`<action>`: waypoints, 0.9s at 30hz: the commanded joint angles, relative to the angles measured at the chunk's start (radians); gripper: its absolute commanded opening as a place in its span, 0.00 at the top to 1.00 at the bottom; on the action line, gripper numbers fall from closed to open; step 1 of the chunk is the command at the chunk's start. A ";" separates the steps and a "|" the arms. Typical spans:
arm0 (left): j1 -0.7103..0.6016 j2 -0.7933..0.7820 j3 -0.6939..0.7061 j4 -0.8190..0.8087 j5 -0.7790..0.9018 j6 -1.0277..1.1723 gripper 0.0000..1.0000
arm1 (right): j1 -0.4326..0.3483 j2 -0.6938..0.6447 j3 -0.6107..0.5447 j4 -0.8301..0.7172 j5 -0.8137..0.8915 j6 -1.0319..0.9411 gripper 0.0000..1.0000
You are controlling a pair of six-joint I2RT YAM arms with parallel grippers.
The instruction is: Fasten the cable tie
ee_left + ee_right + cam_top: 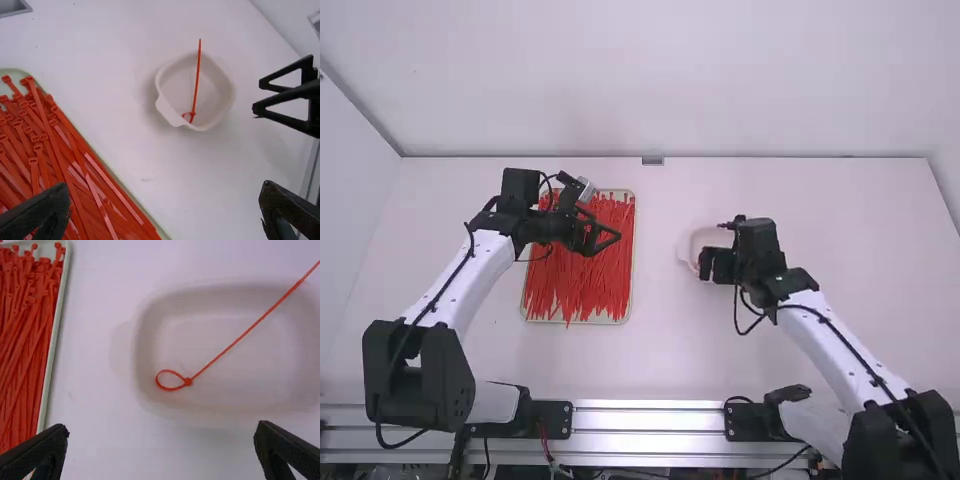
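A fastened orange cable tie (235,340) lies in a white bowl (150,315), its small loop (171,380) on the bowl's floor and its tail slanting up over the rim. My right gripper (711,265) hovers right over that bowl (687,247), open and empty. The left gripper (601,233) hangs open above a pile of loose red cable ties (578,277) on a pale tray (629,262), holding nothing. From the left wrist view the bowl (172,82) and the tie (196,75) in it lie beyond the tray's corner.
The tray (10,72) of ties sits left of the table's middle, the bowl right of it. A small grey fitting (652,159) sits at the table's far edge. Bare white table surrounds both.
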 commanded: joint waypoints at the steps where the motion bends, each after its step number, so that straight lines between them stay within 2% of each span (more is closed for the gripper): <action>1: 0.006 -0.021 0.020 -0.006 0.007 0.007 0.01 | 0.016 -0.015 0.024 -0.007 0.058 0.006 0.01; 7: 0.049 -0.064 -0.024 0.038 -0.039 -0.036 0.05 | -0.025 -0.059 -0.021 0.035 0.025 -0.039 0.05; 14: 0.051 -0.155 -0.115 0.129 -0.130 -0.127 0.14 | -0.122 -0.156 -0.118 0.132 0.025 -0.136 0.15; 24: 0.051 -0.339 -0.299 0.312 -0.314 -0.245 0.33 | -0.316 -0.358 -0.320 0.305 0.025 -0.304 0.35; 27: 0.051 -0.397 -0.356 0.370 -0.372 -0.245 0.39 | -0.316 -0.420 -0.382 0.305 0.025 -0.304 0.41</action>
